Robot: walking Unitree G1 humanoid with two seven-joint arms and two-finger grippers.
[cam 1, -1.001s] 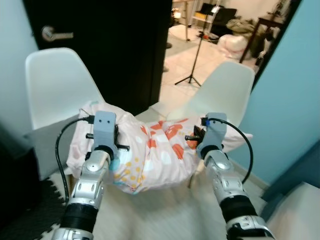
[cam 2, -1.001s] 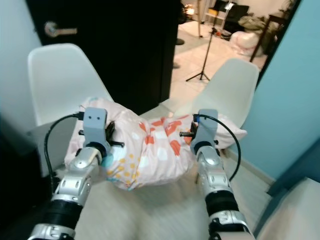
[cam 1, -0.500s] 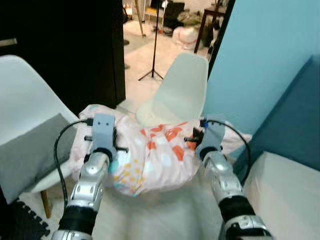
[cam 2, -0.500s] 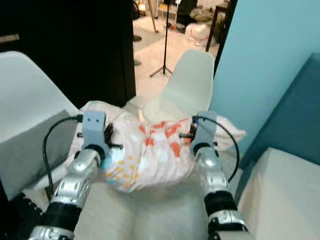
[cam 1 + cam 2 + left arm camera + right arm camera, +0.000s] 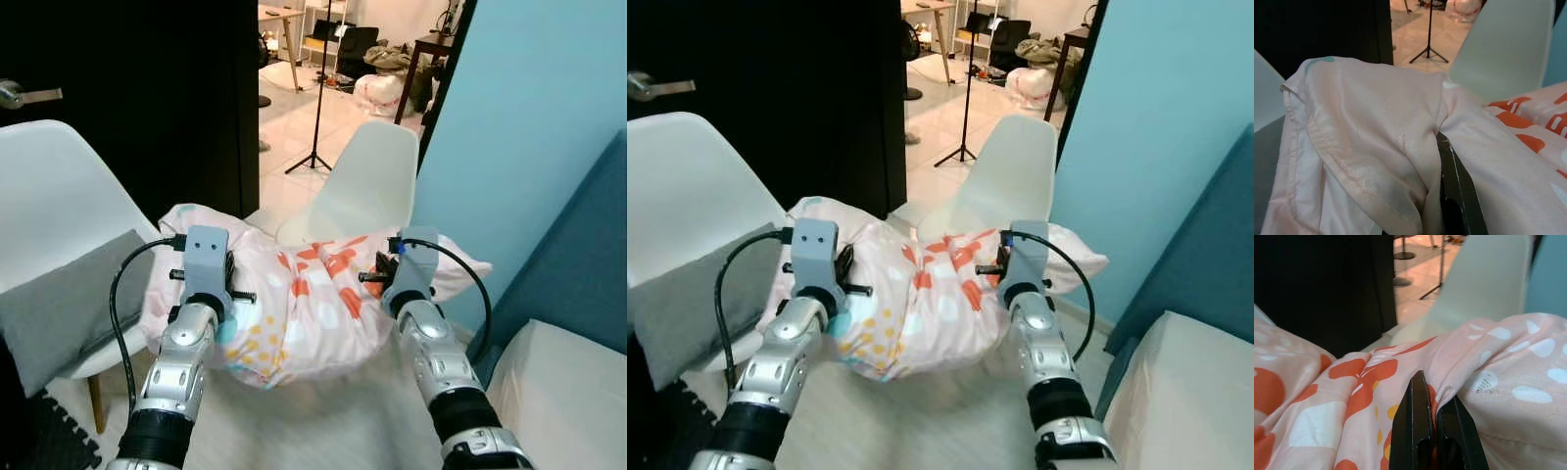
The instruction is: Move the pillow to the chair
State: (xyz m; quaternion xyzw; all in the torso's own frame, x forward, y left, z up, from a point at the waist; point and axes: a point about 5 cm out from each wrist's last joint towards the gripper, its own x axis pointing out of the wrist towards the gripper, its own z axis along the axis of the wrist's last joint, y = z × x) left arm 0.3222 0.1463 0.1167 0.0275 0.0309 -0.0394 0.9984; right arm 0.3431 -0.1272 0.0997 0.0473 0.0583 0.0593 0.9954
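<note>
1. Between the two arms, held up off the floor, the pillow [image 5: 294, 304] hangs bunched, pink with orange, white and yellow spots
2. left tool [image 5: 208, 277] pinches the pillow's left end; left wrist view shows one black finger [image 5: 1455, 196] with pale fabric folded over and pressed against it, so closed on cloth
3. right tool [image 5: 390, 271] pinches the right end; right wrist view shows both black fingers [image 5: 1413, 431] nearly together with a fold of spotted fabric clamped between them
4. white chair [image 5: 358, 191] stands just behind the pillow, beside the blue wall [image 5: 529, 127]; pillow's far edge overlaps the seat front in the head views, cannot tell if touching
5. second white chair [image 5: 54, 206] on the robot's left, grey cushion [image 5: 59, 308] lying on its seat; pillow's left corner near it
6. dark door [image 5: 127, 98] with a handle [image 5: 20, 95] behind that chair; doorway opens to a tiled room with a tripod stand [image 5: 315, 98]
7. pale bed or sofa corner [image 5: 563, 382] at lower right
</note>
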